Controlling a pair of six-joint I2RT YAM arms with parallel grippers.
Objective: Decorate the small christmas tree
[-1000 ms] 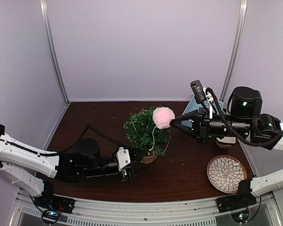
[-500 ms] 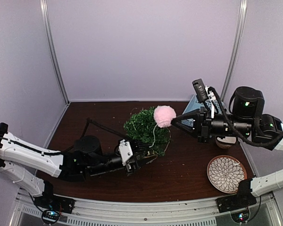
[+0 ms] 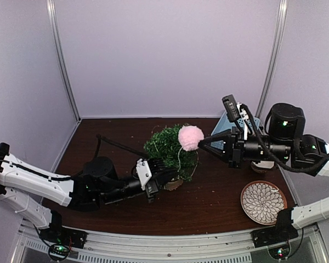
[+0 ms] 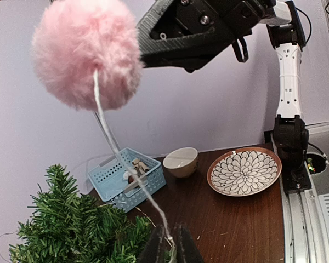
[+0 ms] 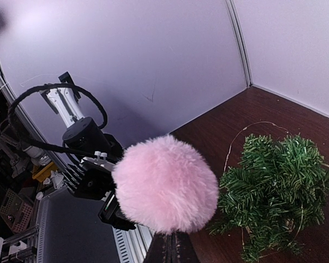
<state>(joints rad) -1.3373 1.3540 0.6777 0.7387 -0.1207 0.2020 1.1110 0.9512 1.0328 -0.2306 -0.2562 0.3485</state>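
Observation:
The small christmas tree (image 3: 167, 149) stands mid-table in its tan pot (image 3: 174, 184); it also shows in the left wrist view (image 4: 71, 230) and the right wrist view (image 5: 277, 186). My right gripper (image 3: 202, 143) is shut on a fluffy pink pompom (image 3: 190, 137) and holds it in the air just right of the treetop. A white string (image 4: 120, 159) hangs from the pompom (image 4: 88, 52) down to my left gripper (image 4: 172, 249), which is shut on the string's lower end beside the tree's base. In the right wrist view the pompom (image 5: 164, 192) sits on the closed fingertips (image 5: 182, 251).
A light blue basket (image 4: 126, 178) with small ornaments, a cream bowl (image 4: 180, 161) and a patterned plate (image 3: 263, 203) stand at the right. A thin wire (image 5: 247, 137) loops around the tree. Purple walls enclose the table.
My left gripper has risen a little beside the tree's base and now pinches the string. The right gripper and the pompom have barely moved.

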